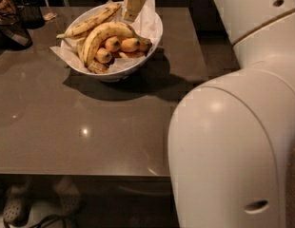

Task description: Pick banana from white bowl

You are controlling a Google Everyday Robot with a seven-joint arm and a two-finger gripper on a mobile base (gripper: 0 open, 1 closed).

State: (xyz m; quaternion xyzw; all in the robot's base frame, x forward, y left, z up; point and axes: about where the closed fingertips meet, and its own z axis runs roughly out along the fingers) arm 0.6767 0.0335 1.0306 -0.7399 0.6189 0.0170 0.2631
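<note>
Yellow curved banana (107, 33) beneath hand (130, 16)

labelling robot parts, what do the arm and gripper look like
The arm is glossy white rounded shells with a tan seam and small dark oval holes; no cables show. The gripper, above the far rim of the white bowl, is pale cream and blocky.

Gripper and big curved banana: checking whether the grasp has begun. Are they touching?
Cannot tell. The camera view shows the gripper over the white bowl, its tip meeting the banana's outline; neither contact nor gap shows plainly.
</note>
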